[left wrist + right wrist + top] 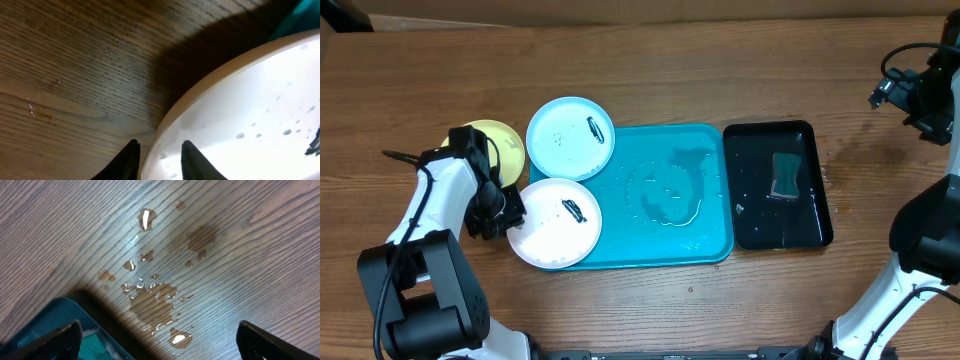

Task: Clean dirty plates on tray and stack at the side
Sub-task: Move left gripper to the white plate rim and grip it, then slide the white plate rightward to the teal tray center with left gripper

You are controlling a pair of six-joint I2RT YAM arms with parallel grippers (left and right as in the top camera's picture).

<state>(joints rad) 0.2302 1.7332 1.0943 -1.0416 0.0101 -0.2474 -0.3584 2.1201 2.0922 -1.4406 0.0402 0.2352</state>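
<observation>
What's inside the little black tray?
A green sponge lies in the black tray, and the tray's floor looks wet and shiny. The bit under the sponge is covered, so I can't see it.

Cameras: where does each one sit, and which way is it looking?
Overhead: above the table, looking down at the tray, white plate and both arms.
Left wrist: on the left arm, looking down past the left pincer astride the white plate's rim.
Right wrist: on the right arm, looking down through the open right pincer at spilled water on wood.
Shared: overhead and left wrist both show the white plate.
</observation>
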